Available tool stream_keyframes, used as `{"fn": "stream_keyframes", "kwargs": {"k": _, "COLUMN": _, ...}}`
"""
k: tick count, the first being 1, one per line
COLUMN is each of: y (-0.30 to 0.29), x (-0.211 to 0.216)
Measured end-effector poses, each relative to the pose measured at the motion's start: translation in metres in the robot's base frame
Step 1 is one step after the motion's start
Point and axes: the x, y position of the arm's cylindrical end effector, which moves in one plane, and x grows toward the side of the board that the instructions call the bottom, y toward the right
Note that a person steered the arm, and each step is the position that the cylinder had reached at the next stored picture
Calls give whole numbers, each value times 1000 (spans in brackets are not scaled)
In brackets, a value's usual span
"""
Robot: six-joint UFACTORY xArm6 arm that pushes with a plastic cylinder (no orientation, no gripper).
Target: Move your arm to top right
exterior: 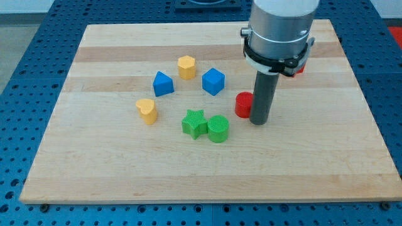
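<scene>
My tip (pixel 259 121) rests on the wooden board (pixel 125 169), right of centre, under the arm's grey body. A red cylinder (pixel 243 104) sits just left of the rod, touching it or nearly so. Another red block (pixel 299 67) shows partly behind the arm's body toward the view's top right; its shape is hidden. A blue cube (pixel 213 81) lies up and left of the tip. A green cylinder (pixel 218 129) and a green star (pixel 195 123) lie to the tip's lower left.
A yellow hexagon block (pixel 186 66) and a blue block with a peaked top (pixel 163 83) lie left of the blue cube. A yellow heart-shaped block (pixel 147 110) sits furthest left. The board's edges border a blue perforated table (pixel 25 75).
</scene>
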Motion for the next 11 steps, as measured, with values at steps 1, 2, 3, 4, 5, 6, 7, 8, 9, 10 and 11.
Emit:
{"fn": "stream_keyframes", "kwargs": {"k": 1, "y": 4, "x": 7}}
{"fn": "stream_keyframes", "kwargs": {"k": 2, "y": 29, "x": 16}}
{"fn": "stream_keyframes", "kwargs": {"k": 3, "y": 26, "x": -11}}
{"fn": "stream_keyframes", "kwargs": {"k": 4, "y": 26, "x": -9}}
{"fn": "stream_keyframes", "kwargs": {"k": 5, "y": 8, "x": 15}}
{"fn": "stream_keyframes", "kwargs": {"k": 6, "y": 17, "x": 19}}
{"fn": "stream_keyframes", "kwargs": {"k": 7, "y": 58, "x": 28}}
{"fn": "stream_keyframes", "kwargs": {"k": 8, "y": 115, "x": 2}}
{"fn": "stream_keyframes", "kwargs": {"k": 9, "y": 145, "x": -12}}
{"fn": "stream_keyframes", "kwargs": {"k": 10, "y": 145, "x": -14}}
{"fn": "stream_keyframes", "kwargs": {"k": 11, "y": 149, "x": -103}}
